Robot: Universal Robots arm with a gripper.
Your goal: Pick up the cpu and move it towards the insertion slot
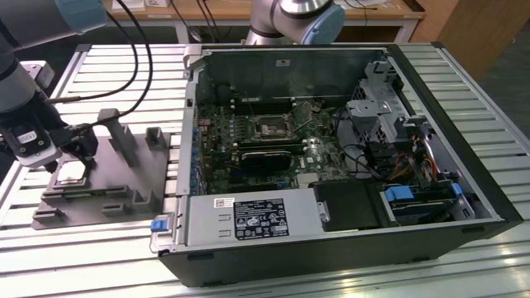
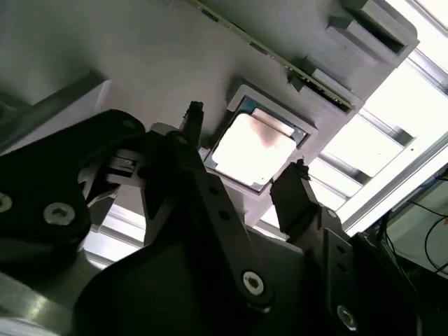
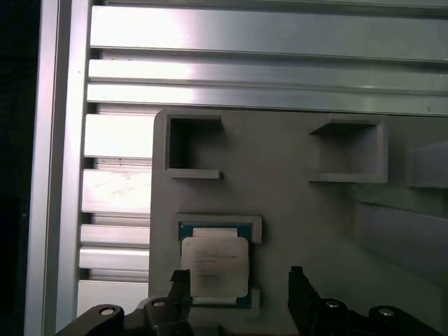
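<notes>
— What takes up the most room?

— The slatted metal tabletop (image 1: pixel 124 68). On it an open computer case (image 1: pixel 488 186) lies on its side, filling the exterior view from 12 round to 5 o'clock.

— And beside the case?

— A grey fixture plate (image 1: pixel 116 202) at 8 o'clock, just beside the case's side wall (image 1: pixel 188 112). The arm (image 1: pixel 21 93) hangs over the plate's 9 o'clock end, and black cables (image 1: pixel 141 68) loop from it above the tabletop.

— How are the jaws?

— Spread apart, gripping nothing. In both wrist views a black fingertip (image 2: pixel 294 189) (image 3: pixel 297 290) stands off to each side of the cpu (image 2: pixel 248 150) (image 3: pixel 215 269). Whether either one touches its edge I cannot tell.

— So where is the cpu?

— It lies flat in a shallow square recess of the plate, silver top up, directly under the jaws. In the exterior view it shows at 9 o'clock (image 1: pixel 73 174).

— And the insertion slot?

— The insertion slot (image 1: pixel 272 128) is on the motherboard (image 1: pixel 240 133) inside the case, near the view's centre. It is at 3 o'clock from the cpu and well apart from it.

— What stands between them?

— Two upright grey posts (image 1: pixel 124 139) on the plate, at 2 o'clock from the cpu, then the case's side wall. A black card (image 1: pixel 265 160) sits just beside the slot at its 6 o'clock. The first wrist view also shows two square pockets (image 3: pixel 192 147) in the plate, near the cpu's recess.
</notes>
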